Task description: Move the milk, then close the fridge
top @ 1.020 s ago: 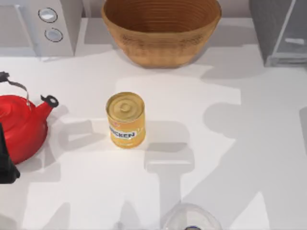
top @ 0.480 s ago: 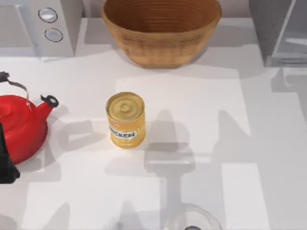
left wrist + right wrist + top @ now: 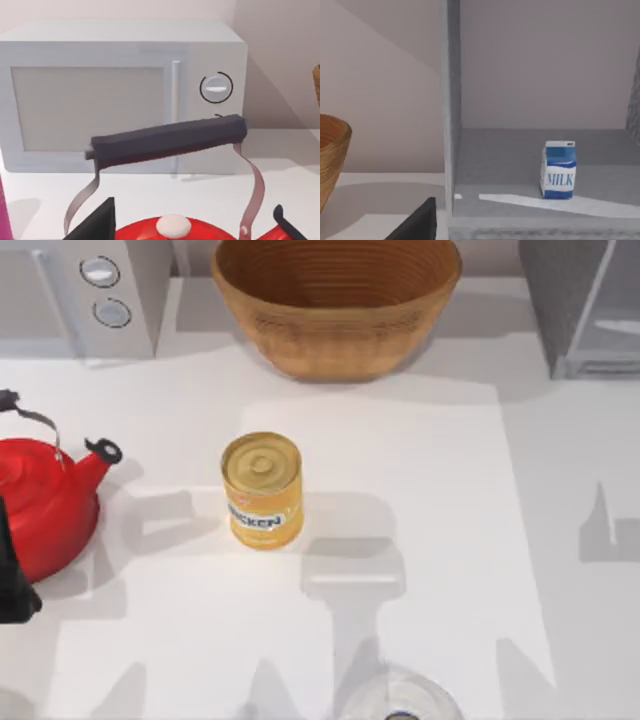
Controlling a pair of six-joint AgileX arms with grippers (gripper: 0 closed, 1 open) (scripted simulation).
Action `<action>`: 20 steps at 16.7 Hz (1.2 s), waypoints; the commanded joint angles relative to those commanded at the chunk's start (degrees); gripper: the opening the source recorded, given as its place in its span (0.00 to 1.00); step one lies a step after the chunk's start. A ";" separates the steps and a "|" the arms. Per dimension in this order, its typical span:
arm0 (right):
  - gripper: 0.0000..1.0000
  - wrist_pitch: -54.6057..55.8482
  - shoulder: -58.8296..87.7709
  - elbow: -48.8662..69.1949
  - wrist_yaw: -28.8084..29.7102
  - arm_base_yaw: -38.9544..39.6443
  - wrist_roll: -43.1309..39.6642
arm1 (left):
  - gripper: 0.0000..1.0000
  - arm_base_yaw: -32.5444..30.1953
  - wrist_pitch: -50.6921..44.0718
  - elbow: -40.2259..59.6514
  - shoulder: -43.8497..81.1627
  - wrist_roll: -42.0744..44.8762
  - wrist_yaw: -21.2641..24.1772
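The counter [image 3: 450, 540] is spread wide and white; at its far right corner stands the fridge [image 3: 572, 300], its pale door panel [image 3: 618, 315] looking swung open, though from above that is hard to settle; the right wrist view looks straight into the grey compartment. Far centre sits the wicker bowl [image 3: 335, 310]; far left, the microwave [image 3: 90, 290]; the red kettle [image 3: 45, 500] is by the left edge, with the left arm [image 3: 12, 575] parked beside it, and whether its gripper is apart or together I cannot tell. The yellow can [image 3: 262, 490] stands alone mid-counter, well apart from everything.

Now the milk [image 3: 558, 170]: upright on the fridge floor, inside, touched by nothing; that half looks done, so closing is the step in hand. The right gripper [image 3: 419, 225] hovers just outside the opening; apart or together, I cannot tell. To do it well: keep clear of the carton; get behind the door's free edge; push in a smooth arc about the hinge, and follow through until it seats.
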 joint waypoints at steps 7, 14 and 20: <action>1.00 -9.20 -22.41 -13.65 1.40 1.98 0.06 | 1.00 0.00 0.00 0.00 0.00 0.00 0.00; 1.00 -9.58 -23.18 -14.16 1.44 1.91 0.05 | 1.00 0.00 0.00 0.00 0.00 0.00 0.00; 1.00 -20.95 -29.57 -8.92 1.52 1.94 0.00 | 1.00 0.00 0.00 0.00 0.00 0.00 0.00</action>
